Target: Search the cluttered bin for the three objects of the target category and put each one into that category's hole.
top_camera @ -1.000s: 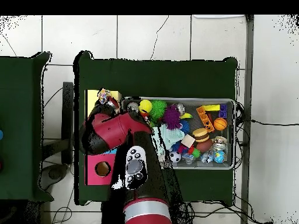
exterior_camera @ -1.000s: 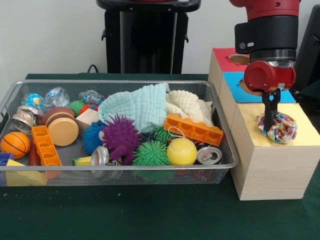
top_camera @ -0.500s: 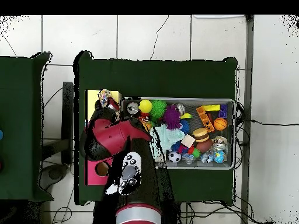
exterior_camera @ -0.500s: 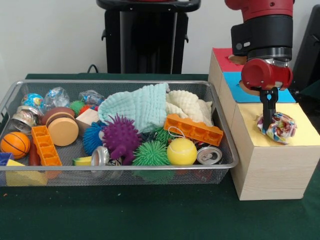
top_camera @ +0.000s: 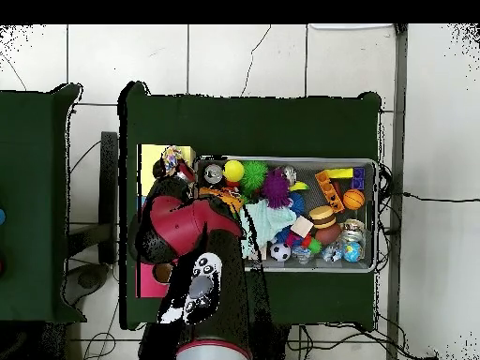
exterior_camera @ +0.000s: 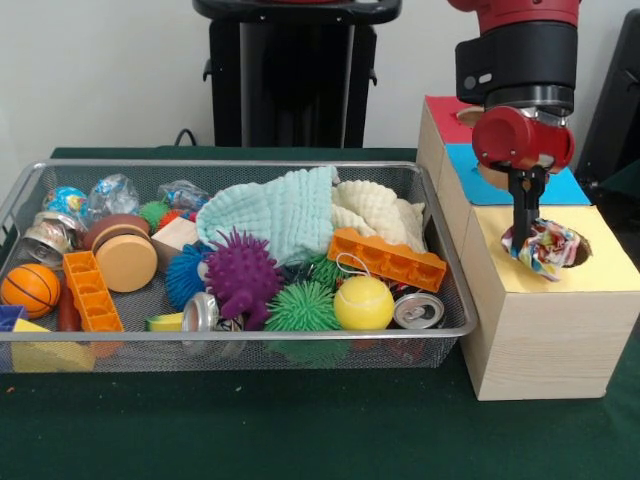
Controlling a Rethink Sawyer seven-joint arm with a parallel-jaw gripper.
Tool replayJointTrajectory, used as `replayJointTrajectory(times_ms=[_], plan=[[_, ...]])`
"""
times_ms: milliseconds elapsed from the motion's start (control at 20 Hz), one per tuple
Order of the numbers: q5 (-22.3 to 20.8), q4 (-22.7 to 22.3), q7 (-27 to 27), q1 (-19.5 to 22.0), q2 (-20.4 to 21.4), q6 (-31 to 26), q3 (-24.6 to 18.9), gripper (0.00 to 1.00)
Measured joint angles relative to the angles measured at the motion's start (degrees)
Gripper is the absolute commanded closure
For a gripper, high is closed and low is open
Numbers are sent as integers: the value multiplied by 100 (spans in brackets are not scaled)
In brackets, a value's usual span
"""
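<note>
A crumpled multicoloured wrapper ball sits on the yellow top of the wooden sorting box, just left of a dark round hole. My gripper comes down at a slant onto the ball's left side, its thin black fingers close together and pinching it. In the overhead view the same ball shows on the yellow section, beyond the red arm, which hides the gripper. More crumpled shiny wrappers lie at the far left of the wire bin.
The bin holds cloths, spiky balls, a yellow tennis ball, an orange brick, cans and a basketball. The box's blue and red sections lie behind the yellow one.
The gripper has shifted left and slightly up, taking the wrapper ball with it. The hole in the yellow top, covered a second ago, now shows to the ball's right.
</note>
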State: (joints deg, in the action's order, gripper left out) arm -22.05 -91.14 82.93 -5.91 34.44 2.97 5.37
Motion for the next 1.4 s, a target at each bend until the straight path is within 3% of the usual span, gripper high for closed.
replayJointTrajectory(times_ms=[600,950,1400], plan=[[5,-12,0,-488,-43,-1,691,100],[2,15,0,-1194,-276,1,1464,100],[1,35,0,-1613,-524,0,2027,100]])
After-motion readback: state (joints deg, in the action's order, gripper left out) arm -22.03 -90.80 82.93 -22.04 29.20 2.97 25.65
